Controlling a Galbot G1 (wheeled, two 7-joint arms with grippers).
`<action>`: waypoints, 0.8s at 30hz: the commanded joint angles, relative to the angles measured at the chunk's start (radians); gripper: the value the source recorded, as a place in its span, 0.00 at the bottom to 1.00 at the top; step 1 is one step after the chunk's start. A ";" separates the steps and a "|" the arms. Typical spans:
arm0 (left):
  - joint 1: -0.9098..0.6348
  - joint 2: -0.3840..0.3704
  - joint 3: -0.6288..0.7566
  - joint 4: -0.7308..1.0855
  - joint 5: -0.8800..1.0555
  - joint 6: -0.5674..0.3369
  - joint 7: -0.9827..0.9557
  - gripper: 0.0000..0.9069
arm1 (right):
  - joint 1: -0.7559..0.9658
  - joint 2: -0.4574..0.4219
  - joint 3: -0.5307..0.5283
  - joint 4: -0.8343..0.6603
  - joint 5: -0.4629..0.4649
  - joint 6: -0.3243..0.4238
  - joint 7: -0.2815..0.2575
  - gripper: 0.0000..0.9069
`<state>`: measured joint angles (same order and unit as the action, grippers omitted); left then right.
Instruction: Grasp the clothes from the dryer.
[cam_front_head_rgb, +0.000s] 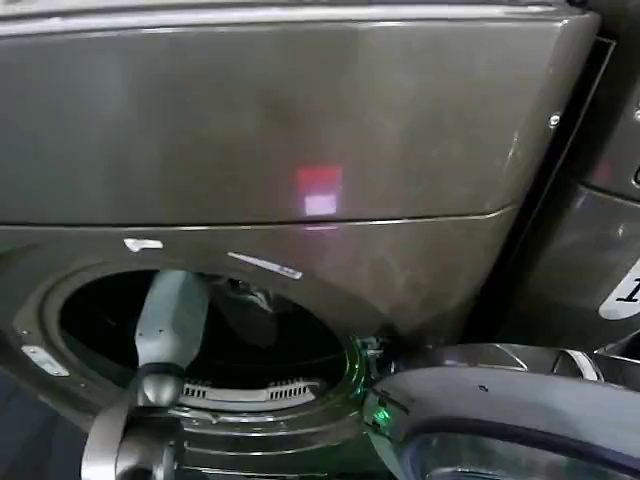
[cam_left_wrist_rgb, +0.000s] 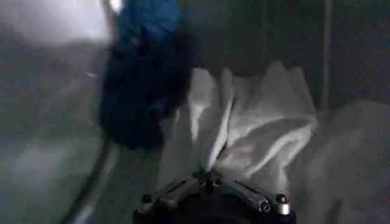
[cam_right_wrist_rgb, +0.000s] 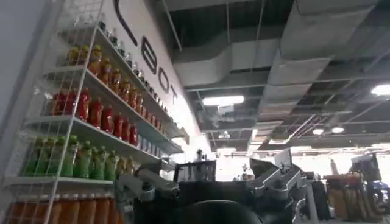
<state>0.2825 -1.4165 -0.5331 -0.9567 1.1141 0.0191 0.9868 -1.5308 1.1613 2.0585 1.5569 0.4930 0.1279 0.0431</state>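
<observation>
Head view, dryer (cam_front_head_rgb: 300, 130): I see its bronze-grey front ahead of me, porthole low on my left.
Head view, door (cam_front_head_rgb: 520, 420): swung open at lower right, glass and grey rim toward me.
Head view, left arm (cam_front_head_rgb: 172, 320): I have it reaching through the porthole into the dark drum; its claw is hidden inside.
Left wrist view, left claw (cam_left_wrist_rgb: 207, 178): fingers drawn together, pinching a fold of the whitish cloth (cam_left_wrist_rgb: 250, 122) at their tips.
Left wrist view, whitish cloth: rises straight out from the claw in crumpled peaks, lying on the drum wall (cam_left_wrist_rgb: 49, 146).
Left wrist view, blue garment (cam_left_wrist_rgb: 143, 73): beyond the claw and off to one side, touching the whitish cloth's edge, not gripped.
Right wrist view, right claw (cam_right_wrist_rgb: 213, 182): fingers spread apart, holding nothing, pointed up toward the ceiling (cam_right_wrist_rgb: 274, 61).
Right wrist view, shelves (cam_right_wrist_rgb: 91, 115): bottle racks on the wall beside the claw, well apart from it.
</observation>
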 joint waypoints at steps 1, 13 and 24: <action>0.033 -0.040 -0.001 -0.080 -0.331 0.190 -0.502 0.00 | 0.003 0.005 -0.001 0.009 0.000 -0.002 0.000 1.00; 0.197 -0.106 0.008 -0.268 -0.870 0.321 -0.973 0.00 | 0.002 0.009 -0.001 0.024 -0.020 -0.005 0.012 1.00; 0.299 -0.125 0.000 -0.347 -1.007 0.319 -1.046 0.00 | -0.006 0.004 0.008 0.020 -0.018 0.007 0.016 1.00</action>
<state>0.4940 -1.5266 -0.5335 -1.2162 0.3078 0.3061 0.0943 -1.5356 1.1652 2.0627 1.5778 0.4759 0.1295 0.0564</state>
